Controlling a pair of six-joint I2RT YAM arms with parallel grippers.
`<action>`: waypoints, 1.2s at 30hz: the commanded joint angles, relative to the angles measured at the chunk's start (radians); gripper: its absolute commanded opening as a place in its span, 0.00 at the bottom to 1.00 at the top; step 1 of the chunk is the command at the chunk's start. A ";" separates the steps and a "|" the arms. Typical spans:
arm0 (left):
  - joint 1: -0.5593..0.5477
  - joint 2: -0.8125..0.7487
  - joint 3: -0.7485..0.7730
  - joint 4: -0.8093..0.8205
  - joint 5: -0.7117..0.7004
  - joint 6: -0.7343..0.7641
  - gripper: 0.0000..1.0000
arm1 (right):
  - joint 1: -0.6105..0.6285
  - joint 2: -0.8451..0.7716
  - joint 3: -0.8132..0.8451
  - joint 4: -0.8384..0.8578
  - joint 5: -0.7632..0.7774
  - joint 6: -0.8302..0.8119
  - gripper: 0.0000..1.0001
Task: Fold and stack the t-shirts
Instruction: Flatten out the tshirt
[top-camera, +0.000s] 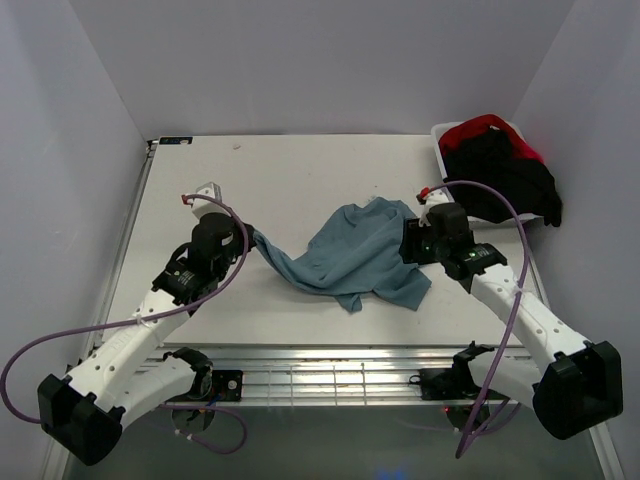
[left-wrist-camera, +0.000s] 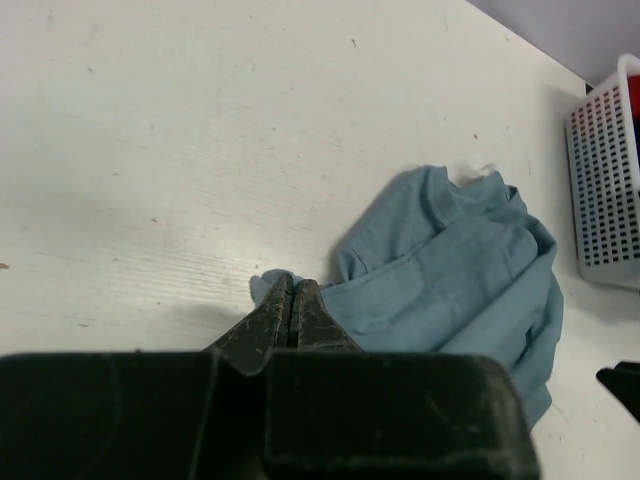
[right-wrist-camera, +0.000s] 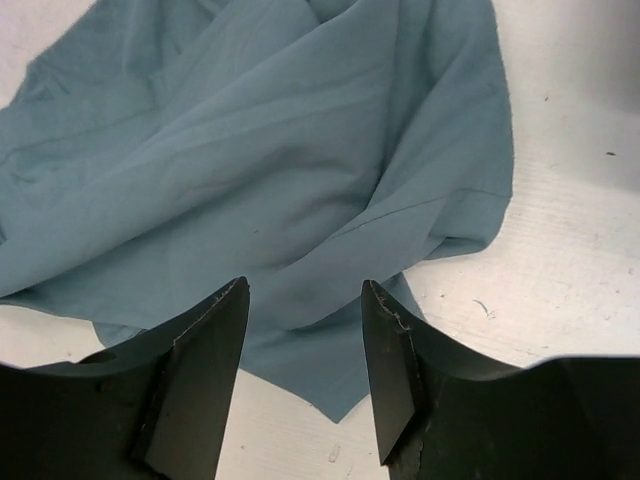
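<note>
**On the counter (top-camera: 300, 170): teal t-shirt (top-camera: 355, 255) bunched, one corner held**

Left fingers (left-wrist-camera: 292, 300) were seen clamped on one corner of the teal t-shirt. That corner was drawn out leftward as a thin tail. The rest of the shirt was left crumpled mid-counter, with several layers overlapped.

Right fingers (right-wrist-camera: 225, 320) were parted just above the shirt's right edge, and nothing was caught between them.

Black t-shirt (top-camera: 500, 170) and red t-shirt (top-camera: 478, 128) were piled in the white tub (top-camera: 438, 135) at the far right corner, well apart from both arms.

Step judged: the shirt was being spread flat ahead of the first fold, so the task was reckoned to be at an early stage.

What was needed for a clean spread:
- A second hold on the right side was called for, at an outer hem or corner.
- Only one layer was to be pinched. The flap nearest the right fingers looked doubled over, so a bite there would likely have trapped two layers.
- The left hold was best left as it was, so tension could be set by the arms being moved apart.
- The cloth was better lifted just clear and laid down than dragged, since the hem could have been rolled under by dragging.
- Which edge was the collar and which the hem could not be told from the wrist views. That was worth checking before a fold line was chosen.
</note>
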 joint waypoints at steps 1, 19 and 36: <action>0.002 -0.018 0.023 0.021 -0.135 -0.021 0.00 | 0.085 0.050 0.012 -0.036 0.164 0.060 0.55; 0.002 -0.174 0.134 -0.083 -0.471 0.092 0.00 | 0.168 0.214 0.010 -0.174 0.376 0.181 0.66; 0.002 -0.170 0.105 -0.088 -0.414 0.092 0.00 | 0.356 0.377 0.031 -0.018 0.193 0.250 0.60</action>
